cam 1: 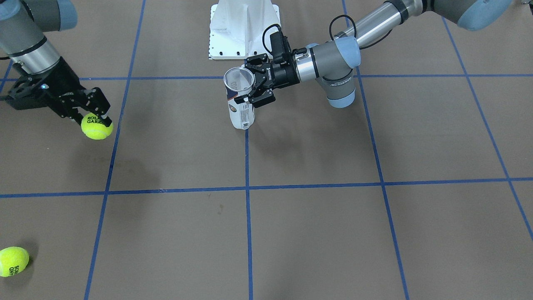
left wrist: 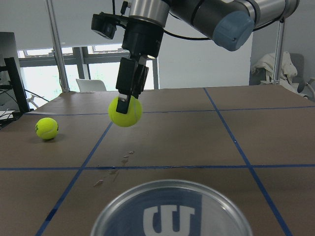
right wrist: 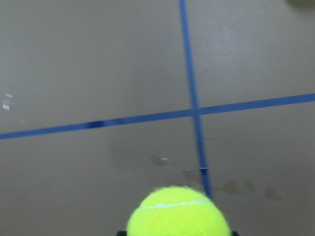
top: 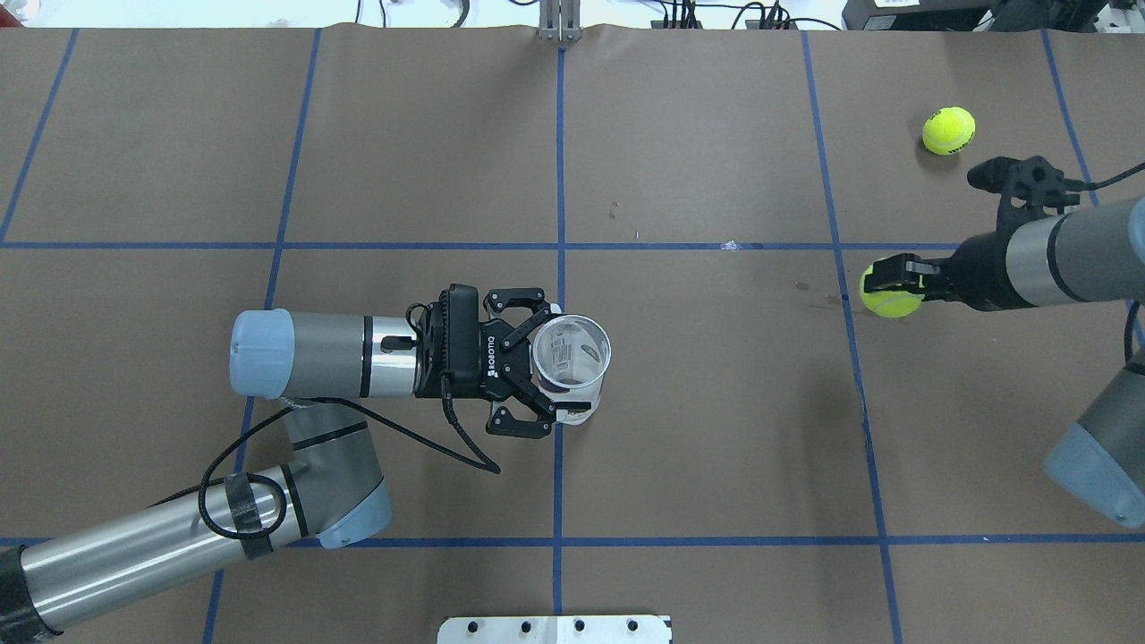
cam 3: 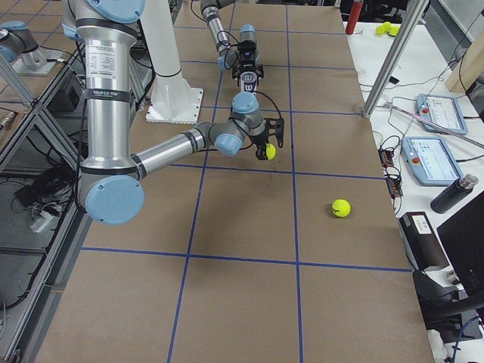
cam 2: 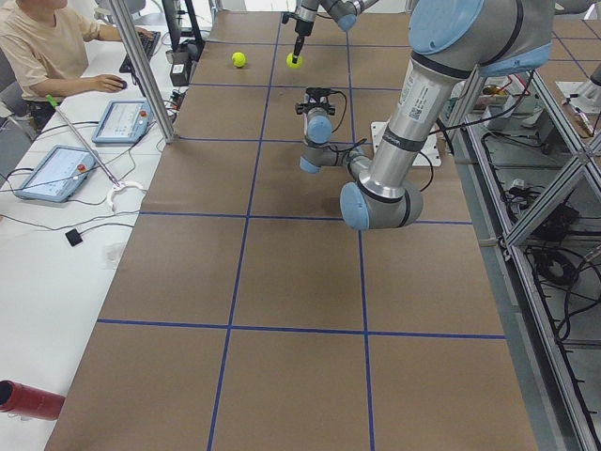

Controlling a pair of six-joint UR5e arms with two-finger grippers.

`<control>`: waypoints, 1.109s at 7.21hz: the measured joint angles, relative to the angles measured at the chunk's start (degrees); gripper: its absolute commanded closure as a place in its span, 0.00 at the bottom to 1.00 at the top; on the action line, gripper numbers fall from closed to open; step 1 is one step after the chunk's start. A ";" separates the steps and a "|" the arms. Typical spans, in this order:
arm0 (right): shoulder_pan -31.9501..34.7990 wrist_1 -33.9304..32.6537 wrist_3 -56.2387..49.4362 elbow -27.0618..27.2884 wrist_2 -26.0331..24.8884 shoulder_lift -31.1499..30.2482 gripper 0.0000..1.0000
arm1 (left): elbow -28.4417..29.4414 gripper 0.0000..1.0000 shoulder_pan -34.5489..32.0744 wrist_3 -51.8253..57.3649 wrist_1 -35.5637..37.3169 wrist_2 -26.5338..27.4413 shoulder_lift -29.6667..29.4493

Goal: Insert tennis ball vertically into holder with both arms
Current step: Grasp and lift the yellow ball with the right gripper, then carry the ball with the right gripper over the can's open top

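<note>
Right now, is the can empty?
Empty. The can shows nothing through its open top; one ball is in the right gripper, another ball on the table.

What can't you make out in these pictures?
Front-facing view: the right gripper covers part of the black lettering on the yellow-green tennis ball it holds.
Right wrist view: that gripper's fingers lie below the bottom edge.
Left wrist view: the clear plastic can is cut off below its rim.
Front-facing view: the left edge clips a loose ball.

Upright clear holder (cam 1: 241,111), yellow-green ball (cam 1: 96,126) apart
</note>
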 measured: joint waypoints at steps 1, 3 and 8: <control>-0.22 -6.70 5.94 1.73 0.35 7.00 1.00 | 0.00 0.02 0.01 0.00 0.02 0.00 0.00; -2.32 -17.18 12.82 2.60 0.07 18.46 1.00 | 0.02 0.02 0.16 0.00 0.03 0.00 0.01; -14.98 -30.16 21.67 2.80 -11.28 31.09 0.93 | 0.15 0.02 0.26 -0.02 0.21 0.00 -0.29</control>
